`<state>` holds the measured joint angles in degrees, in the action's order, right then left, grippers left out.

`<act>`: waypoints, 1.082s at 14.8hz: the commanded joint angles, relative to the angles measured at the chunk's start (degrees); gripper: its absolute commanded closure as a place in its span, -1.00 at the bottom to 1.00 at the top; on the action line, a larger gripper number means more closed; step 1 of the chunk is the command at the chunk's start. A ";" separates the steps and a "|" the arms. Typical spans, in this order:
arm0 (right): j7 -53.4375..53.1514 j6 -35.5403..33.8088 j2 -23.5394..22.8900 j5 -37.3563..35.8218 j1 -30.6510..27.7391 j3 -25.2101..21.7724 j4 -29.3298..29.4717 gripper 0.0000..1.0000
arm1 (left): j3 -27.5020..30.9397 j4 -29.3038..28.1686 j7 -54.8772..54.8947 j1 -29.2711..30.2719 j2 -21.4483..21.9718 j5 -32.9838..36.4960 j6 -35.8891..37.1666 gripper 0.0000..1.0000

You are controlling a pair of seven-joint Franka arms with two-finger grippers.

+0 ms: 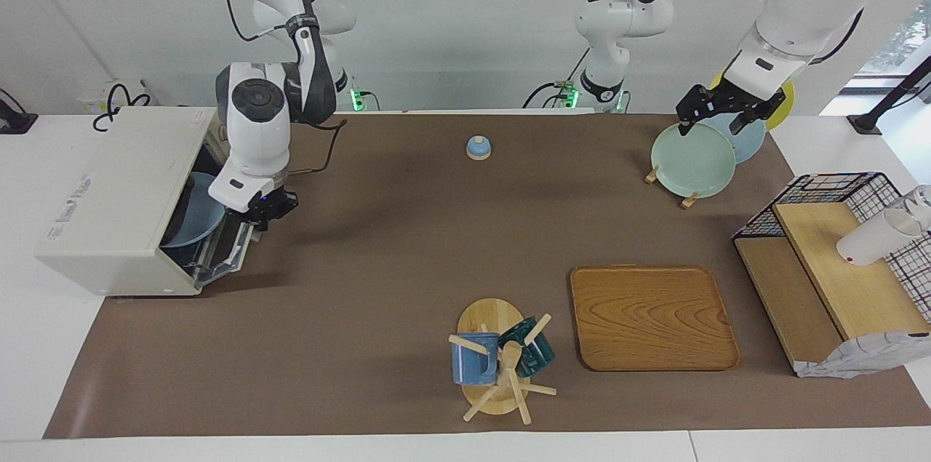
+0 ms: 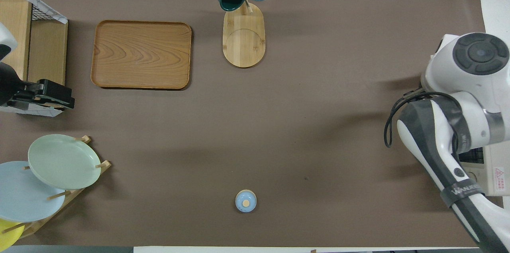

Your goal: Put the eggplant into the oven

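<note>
Matt brown table cover (image 1: 378,258), smooth grained wooden tray (image 1: 652,317), glossy glazed plates (image 1: 692,159), black wire basket (image 1: 836,189)

Two mugs (image 1: 474,359); four plates (image 1: 692,159), perhaps

A: Where did things sit relative to the tray (image 1: 652,316)?
B: The mug stand (image 1: 494,364) stood beside it, toward the right arm's end; the bell (image 1: 478,148) lay nearer the robots; the oven (image 1: 120,200) stood at that end.

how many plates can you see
4: a pale green plate, a light blue plate and a yellow plate on the wooden rack, plus a blue plate inside the cream oven. None seem hidden.
</note>
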<state>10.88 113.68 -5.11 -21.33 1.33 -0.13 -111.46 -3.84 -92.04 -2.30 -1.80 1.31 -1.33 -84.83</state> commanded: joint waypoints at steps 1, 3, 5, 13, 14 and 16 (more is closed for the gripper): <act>6.51 0.67 -2.71 0.41 -4.58 -1.02 3.44 1.00 | -0.03 -0.60 0.11 0.48 0.80 -0.69 0.01 -1.00; 6.70 0.49 -2.71 0.85 -5.46 -1.02 3.44 1.00 | -0.03 -0.60 0.02 0.48 0.80 -0.69 0.01 -1.00; 6.79 -0.82 -2.28 1.29 -5.46 -0.93 3.53 1.00 | -0.03 -0.60 0.02 0.48 0.80 -0.69 0.01 -1.00; 7.14 -21.45 -0.08 13.51 -4.68 -0.76 17.40 1.00 | -0.03 -0.60 0.02 0.48 0.80 -0.69 0.01 -1.00; 6.09 -23.40 0.53 14.90 -4.85 -0.67 18.03 1.00 | -0.03 -0.60 0.02 0.48 0.80 -0.69 -0.07 -1.00; 2.94 -24.90 2.64 17.63 -4.67 -0.75 16.90 0.65 | -0.03 -0.60 0.02 0.48 0.80 -0.69 -0.07 -1.00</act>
<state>16.15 90.93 -3.81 -6.44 -3.11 -1.05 -94.50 -3.84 -92.04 -2.30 -1.80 1.31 -1.33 -84.83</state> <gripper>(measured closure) 0.938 0.000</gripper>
